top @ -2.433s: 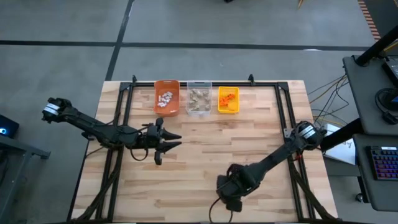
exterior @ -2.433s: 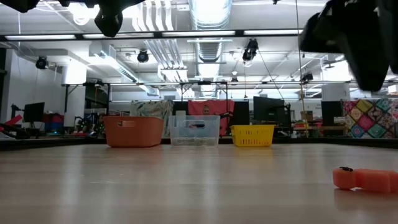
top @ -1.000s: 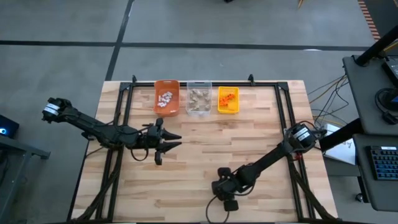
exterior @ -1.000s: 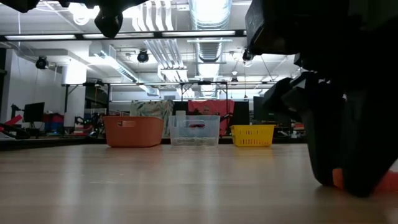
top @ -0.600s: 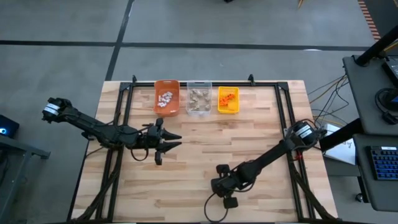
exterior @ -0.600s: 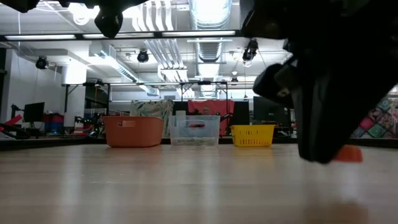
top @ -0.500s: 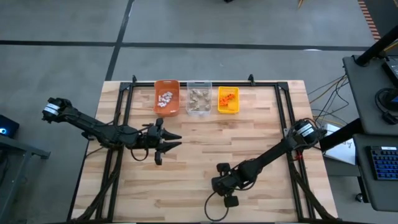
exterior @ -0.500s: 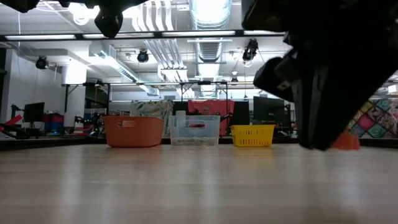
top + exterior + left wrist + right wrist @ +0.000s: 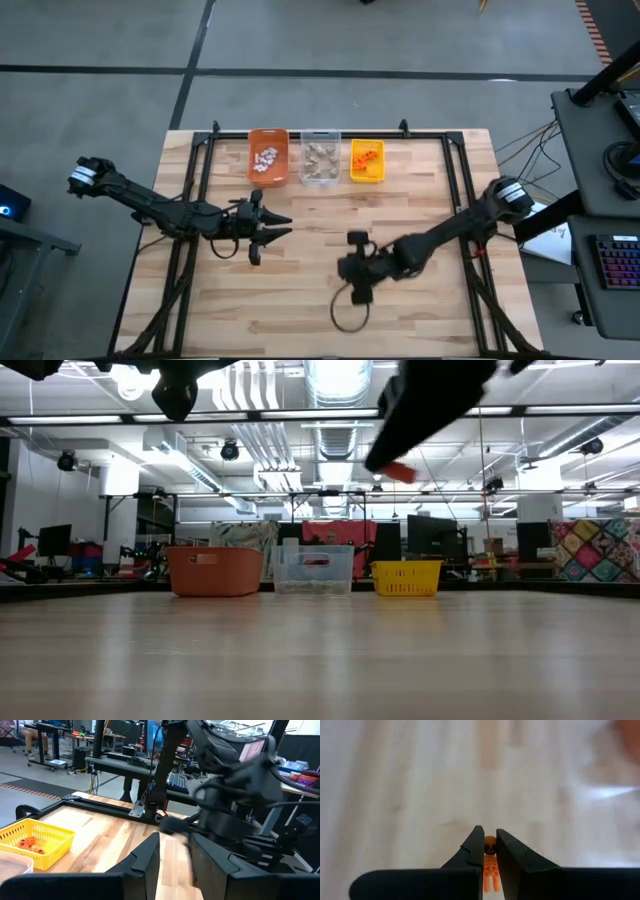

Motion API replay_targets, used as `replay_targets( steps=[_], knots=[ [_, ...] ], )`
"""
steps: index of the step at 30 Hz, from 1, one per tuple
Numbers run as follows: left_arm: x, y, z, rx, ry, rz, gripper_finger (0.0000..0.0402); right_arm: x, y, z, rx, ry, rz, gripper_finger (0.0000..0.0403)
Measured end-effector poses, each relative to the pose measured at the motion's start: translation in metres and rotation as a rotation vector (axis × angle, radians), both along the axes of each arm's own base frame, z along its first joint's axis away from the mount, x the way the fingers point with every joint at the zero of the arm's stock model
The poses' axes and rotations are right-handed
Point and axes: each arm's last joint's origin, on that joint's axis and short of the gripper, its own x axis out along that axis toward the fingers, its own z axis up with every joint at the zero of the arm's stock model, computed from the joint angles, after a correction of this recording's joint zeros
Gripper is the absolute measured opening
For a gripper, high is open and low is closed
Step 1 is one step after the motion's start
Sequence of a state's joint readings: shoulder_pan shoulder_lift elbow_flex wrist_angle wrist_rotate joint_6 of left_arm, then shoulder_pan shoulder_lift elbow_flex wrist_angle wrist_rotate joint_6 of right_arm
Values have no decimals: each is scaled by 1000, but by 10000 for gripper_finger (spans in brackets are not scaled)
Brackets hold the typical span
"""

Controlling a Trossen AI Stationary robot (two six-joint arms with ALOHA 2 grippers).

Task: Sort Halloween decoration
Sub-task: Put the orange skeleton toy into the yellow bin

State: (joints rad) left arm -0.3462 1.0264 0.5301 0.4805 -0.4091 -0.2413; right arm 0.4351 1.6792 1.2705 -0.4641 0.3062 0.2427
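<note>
Wooden-slat surface (image 9: 420,190) with a black frame, seen from above; workshop with ceiling lights and desks beyond in the low view. Along the far edge, side by side: orange bin (image 9: 268,157) with white trinkets (image 9: 265,159), clear bin (image 9: 320,159) with grey-tan trinkets (image 9: 320,155), yellow bin (image 9: 367,162) with orange trinkets (image 9: 366,155). Right claw (image 9: 352,268) near the middle of the surface, lifted clear of the wood, fingers (image 9: 476,851) pinched shut on a small orange skeleton figure (image 9: 490,865); same figure visible as an orange speck (image 9: 399,472) high up in the low view, above the bins. Left claw (image 9: 270,227) hovering over the left half, well apart from the right one, pointing toward the middle, fingers (image 9: 145,860) parted with nothing between them. Black cable loop (image 9: 348,314) hanging from the right claw
</note>
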Motion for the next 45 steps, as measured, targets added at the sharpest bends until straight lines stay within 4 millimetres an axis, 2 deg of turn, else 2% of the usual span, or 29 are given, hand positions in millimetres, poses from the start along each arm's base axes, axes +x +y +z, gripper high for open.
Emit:
replay_targets(
  steps=[3, 6, 10, 13, 16, 19, 22, 24, 28, 33, 38, 45],
  knots=[
    [0, 0, 0, 0, 0, 0, 94, 7, -28, 8, -83, -32, -55, 18],
    [0, 0, 0, 0, 0, 0, 94, 16, -64, 14, -172, -42, -120, 18],
    [0, 0, 0, 0, 0, 2, 94, 24, -130, 17, -223, -22, -263, 18],
    [0, 0, 0, 7, 1, 3, 94, 21, -187, 17, -254, 14, -384, 18],
    [0, 0, 0, 19, 2, 3, 94, 8, -241, 15, -264, 70, -519, 18],
    [0, 0, 0, 27, 2, 3, 94, -13, -291, 12, -219, 132, -641, 18],
    [0, 0, 0, 48, 4, 3, 94, -36, -332, 1, -108, 134, -719, 18],
    [0, 1, 0, 55, 4, 5, 94, -49, -350, -10, -20, 103, -733, 18],
    [0, 1, 0, 71, 5, 7, 94, -67, -368, -30, 71, 41, -764, 18],
    [0, 1, 0, 78, 7, 6, 94, -77, -369, -49, 63, -6, -792, 18],
    [0, 1, 0, 102, 8, 7, 94, -77, -368, -53, 65, -46, -798, 24],
    [0, 2, -1, 116, 18, 55, 94, -75, -369, -52, 103, -86, -810, 80]
  ],
)
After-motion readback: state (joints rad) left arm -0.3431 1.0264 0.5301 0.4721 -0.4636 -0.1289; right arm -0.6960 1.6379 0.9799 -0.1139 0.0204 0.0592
